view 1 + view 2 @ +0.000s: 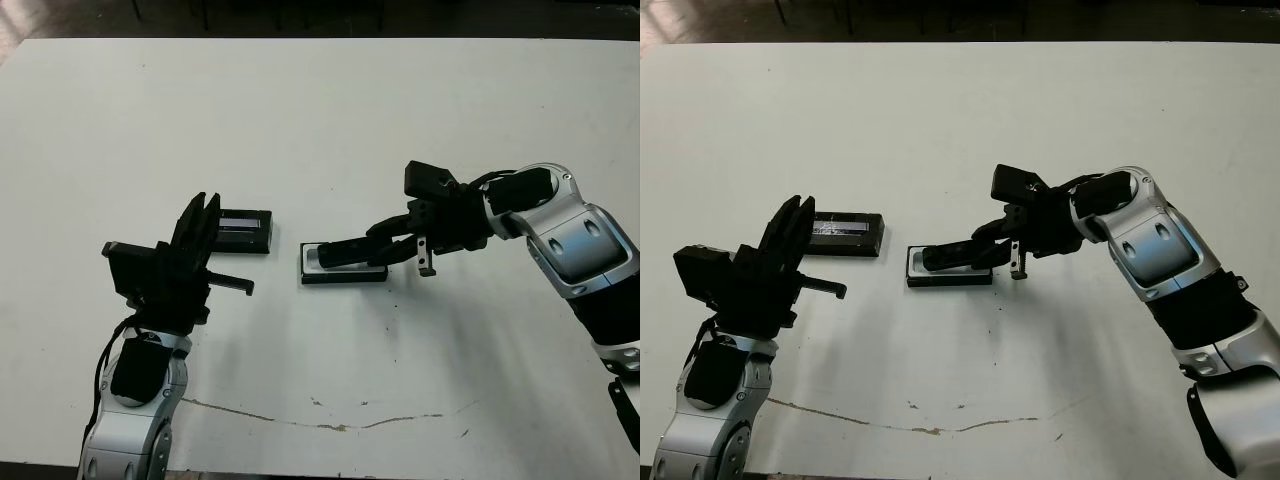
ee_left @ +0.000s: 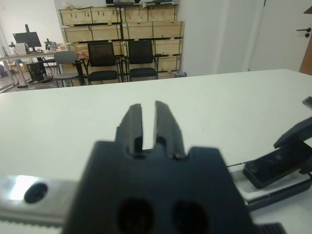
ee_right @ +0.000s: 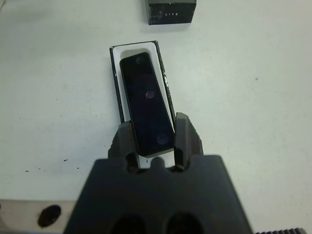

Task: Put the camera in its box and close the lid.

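I see the box (image 1: pixel 343 272) near the middle of the table (image 1: pixel 320 110), long side running left to right. The camera (image 3: pixel 146 105) lies along it, its far end down in the box, its near end tilted up between the fingers of my right tool (image 3: pixel 154 139). The lid (image 1: pixel 243 231) lies just left of the box, slightly further back, apart from it. My left tool (image 1: pixel 198 228) sits at the lid's left end.

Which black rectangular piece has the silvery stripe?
The lid, lying alone beside the left gripper. The box is white-lined, and the camera sits between the right gripper fingers.
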Controlling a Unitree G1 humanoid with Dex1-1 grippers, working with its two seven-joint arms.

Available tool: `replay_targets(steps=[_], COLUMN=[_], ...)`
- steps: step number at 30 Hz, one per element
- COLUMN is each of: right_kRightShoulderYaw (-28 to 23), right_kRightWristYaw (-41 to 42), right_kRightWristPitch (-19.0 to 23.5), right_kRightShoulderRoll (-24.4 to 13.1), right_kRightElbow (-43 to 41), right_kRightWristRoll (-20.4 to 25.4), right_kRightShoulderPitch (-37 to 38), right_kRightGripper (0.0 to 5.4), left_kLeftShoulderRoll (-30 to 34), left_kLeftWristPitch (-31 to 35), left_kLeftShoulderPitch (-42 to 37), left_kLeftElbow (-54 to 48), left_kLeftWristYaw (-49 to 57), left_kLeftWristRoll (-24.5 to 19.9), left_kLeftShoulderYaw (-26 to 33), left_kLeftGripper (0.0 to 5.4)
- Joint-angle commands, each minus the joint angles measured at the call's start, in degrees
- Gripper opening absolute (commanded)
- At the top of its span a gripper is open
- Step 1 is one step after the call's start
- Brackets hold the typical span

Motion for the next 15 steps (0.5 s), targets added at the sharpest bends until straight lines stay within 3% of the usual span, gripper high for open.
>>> replay_targets(steps=[1, 15], right_kRightShoulderYaw=[0.8, 2.1], right_kRightWristYaw=[0.0, -1.2], right_kRightWristPitch=[0.0, 5.2], right_kRightShoulderRoll=[0.5, 0.8], right_kRightElbow=[0.5, -1.6], right_kRightWristRoll=[-0.6, -1.7], right_kRightShoulderPitch=[1.0, 0.6], right_kRightGripper=[0.07, 0.07], left_kLeftShoulderRoll=[0.0, 0.1], left_kLeftWristPitch=[0.8, 0.8], left_kLeftShoulderPitch=[1.2, 1.1], left_kLeftElbow=[0.1, 0.2], left_kLeftWristYaw=[0.4, 0.7], left_kLeftWristRoll=[0.2, 0.4], left_kLeftShoulderYaw=[-0.1, -0.5], left_kLeftGripper=[0.0, 0.0])
